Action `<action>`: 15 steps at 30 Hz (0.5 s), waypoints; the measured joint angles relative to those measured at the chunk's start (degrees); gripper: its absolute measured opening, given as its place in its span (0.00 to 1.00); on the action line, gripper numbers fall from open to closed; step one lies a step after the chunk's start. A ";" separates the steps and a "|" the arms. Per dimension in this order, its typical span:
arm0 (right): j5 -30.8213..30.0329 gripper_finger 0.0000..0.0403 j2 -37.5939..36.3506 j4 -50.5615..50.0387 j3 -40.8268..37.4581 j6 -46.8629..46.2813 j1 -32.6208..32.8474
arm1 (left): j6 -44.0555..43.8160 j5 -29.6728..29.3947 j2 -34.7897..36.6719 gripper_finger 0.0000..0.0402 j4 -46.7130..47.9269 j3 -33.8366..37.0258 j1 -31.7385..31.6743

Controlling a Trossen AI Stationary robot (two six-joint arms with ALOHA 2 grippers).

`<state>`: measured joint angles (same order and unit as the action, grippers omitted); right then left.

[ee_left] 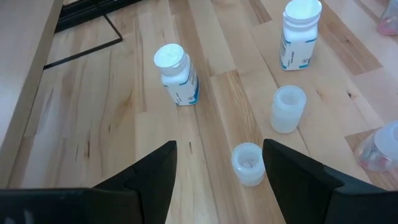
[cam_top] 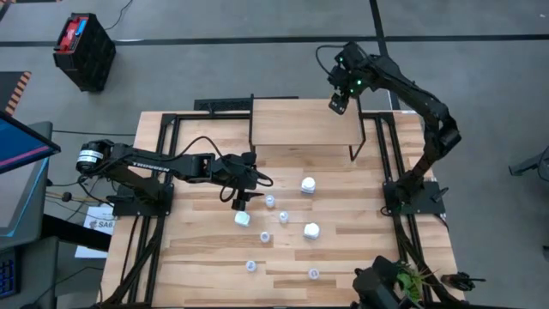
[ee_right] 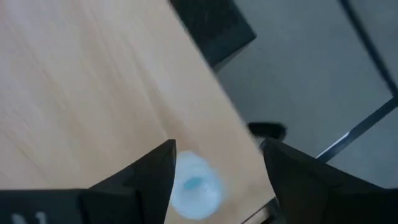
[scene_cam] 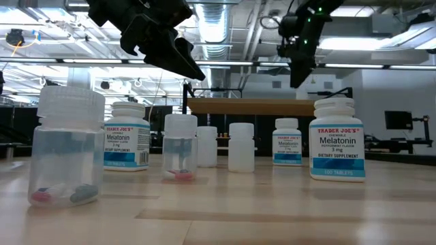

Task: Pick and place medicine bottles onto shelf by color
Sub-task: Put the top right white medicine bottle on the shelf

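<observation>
The shelf (cam_top: 300,124) stands at the table's far middle. Three white bottles (cam_top: 308,184) (cam_top: 243,218) (cam_top: 311,230) and several translucent bottles (cam_top: 269,201) stand upright on the tabletop. My left gripper (cam_top: 240,199) is open and hangs above them. In its wrist view a translucent bottle (ee_left: 249,163) stands below, between the fingers (ee_left: 149,174). My right gripper (cam_top: 337,103) is open over the shelf's far right corner. Its blurred wrist view shows a translucent bottle (ee_right: 196,186) over the shelf top (ee_right: 93,81), close to one finger. My right gripper's fingers stand wide apart with the translucent bottle (ee_right: 186,180) right beside one finger (ee_right: 155,180). I cannot tell whether that finger touches it; the picture is blurred.
The shelf's thin black legs (cam_top: 356,142) stand on the table. Black arm frames (cam_top: 159,163) run along both table sides. Two translucent bottles (cam_top: 250,266) (cam_top: 314,274) stand near the front edge. A red and black crate (cam_top: 84,47) sits on the floor beyond the table.
</observation>
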<state>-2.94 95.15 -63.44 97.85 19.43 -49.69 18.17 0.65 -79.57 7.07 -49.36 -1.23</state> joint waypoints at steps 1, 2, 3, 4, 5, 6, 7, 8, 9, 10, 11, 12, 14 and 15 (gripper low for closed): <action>-0.04 0.66 0.02 -1.11 1.81 -0.34 0.30 | -0.02 0.00 0.00 0.56 -0.02 0.00 0.02; -0.12 0.66 0.02 -2.69 3.70 -1.10 0.67 | -0.32 0.00 0.01 0.56 -0.02 0.00 0.01; -0.07 0.66 0.00 -4.67 5.76 -1.61 1.18 | -0.48 0.00 0.00 0.56 -0.02 0.00 0.01; 0.16 0.66 -0.03 -6.97 7.85 -2.05 1.81 | -0.66 -0.03 0.00 0.56 -0.02 0.00 0.02; 0.70 0.66 -0.05 -9.36 9.73 -2.75 2.40 | -0.66 -0.01 0.00 0.56 -0.02 0.00 0.02; 1.29 0.66 -0.05 -11.87 11.75 -3.77 3.13 | -0.67 0.00 0.00 0.56 -0.02 0.00 0.01; 1.47 0.66 -0.07 -14.08 13.40 -4.88 3.91 | -0.69 0.00 0.00 0.56 -0.02 0.00 0.01; 1.47 0.66 -0.07 -16.18 14.86 -5.87 4.83 | -0.75 0.00 0.00 0.56 -0.02 0.00 0.02; 1.47 0.66 -0.08 -18.38 16.23 -6.77 5.75 | -0.79 0.00 0.00 0.56 -0.02 0.00 0.01; 1.47 0.66 -0.07 -20.57 17.44 -7.70 6.63 | -0.80 0.00 0.00 0.56 -0.02 0.00 0.00; 1.49 0.66 -0.07 -22.40 18.42 -8.71 7.55 | -0.81 0.00 0.00 0.56 -0.02 0.00 0.01; 1.48 0.66 -0.08 -24.03 19.25 -9.76 8.55 | -0.81 0.00 0.00 0.56 -0.02 0.00 0.00; 1.50 0.66 -0.11 -26.58 20.04 -11.97 10.60 | -0.81 0.00 0.00 0.56 -0.02 0.00 0.00; 1.51 0.66 -0.19 -26.75 20.04 -13.31 11.76 | -0.81 0.00 0.00 0.56 -0.02 0.00 0.01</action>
<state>-1.43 94.97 -90.18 117.89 6.12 -37.93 17.37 0.64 -79.57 7.05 -49.36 -1.22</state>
